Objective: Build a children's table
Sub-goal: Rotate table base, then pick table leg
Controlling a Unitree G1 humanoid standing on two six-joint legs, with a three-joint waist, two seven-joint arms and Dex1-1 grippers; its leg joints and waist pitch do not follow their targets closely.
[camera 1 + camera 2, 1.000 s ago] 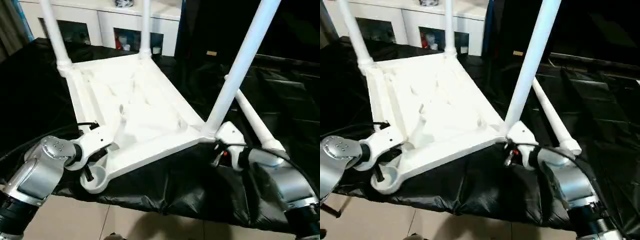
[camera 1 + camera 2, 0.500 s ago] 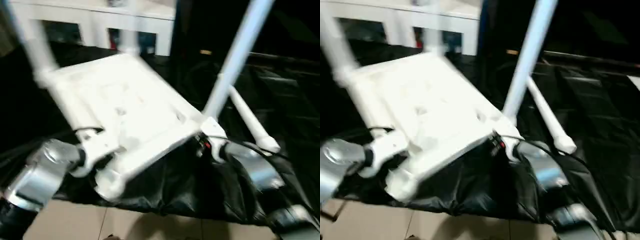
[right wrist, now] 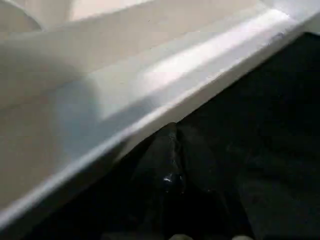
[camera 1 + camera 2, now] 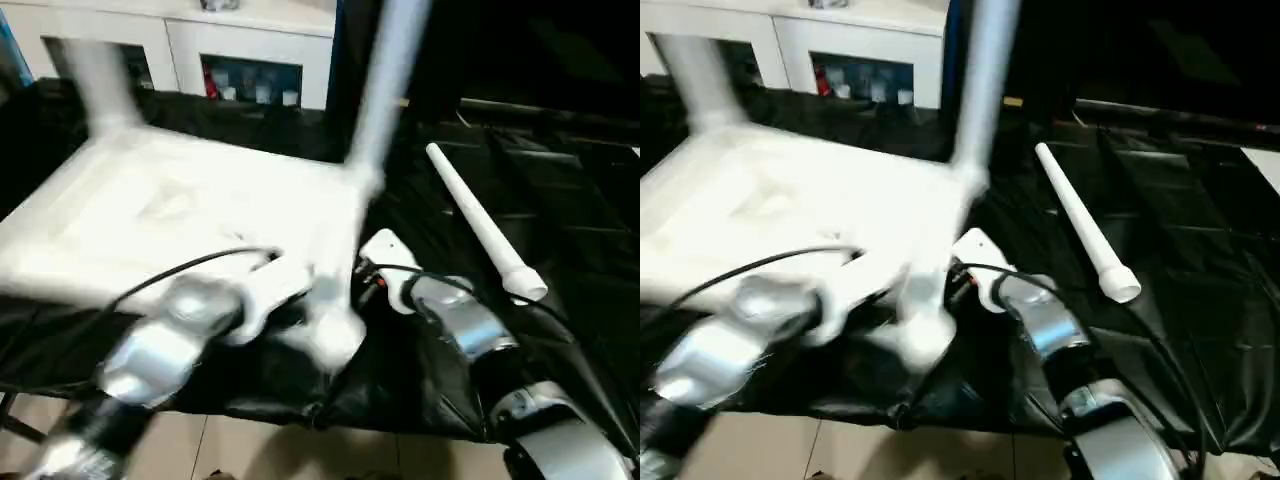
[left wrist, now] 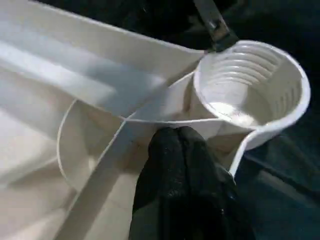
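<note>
while the head camera is looking down over both silver forearms, the white table top (image 4: 180, 215) is lying underside up on the black cloth (image 4: 560, 200), smeared by motion. two legs are standing up from it, one at the far left corner (image 4: 105, 85) and one at the far right corner (image 4: 385, 90). a loose leg (image 4: 483, 233) is resting on the cloth to the right, well apart from the top, its collar end nearest the robot. the left gripper (image 4: 285, 285) is sitting at the near edge of the top, and the right gripper (image 4: 372, 262) is sitting just beside the top's near right corner (white cabinets (image 4: 200, 50) are showing behind).

over in the left wrist view, the black fingers (image 5: 175, 170) are pressing together against the ribbed underside, right beside the empty round socket (image 5: 250, 90) with its ridged inner wall; whether they are pinching a rib, i cannot tell.

switching to the right wrist view, the dark fingers (image 3: 172, 155) are lying close together under the top's white rim (image 3: 165, 85), over the cloth; whether they are gripping anything, i cannot tell.
</note>
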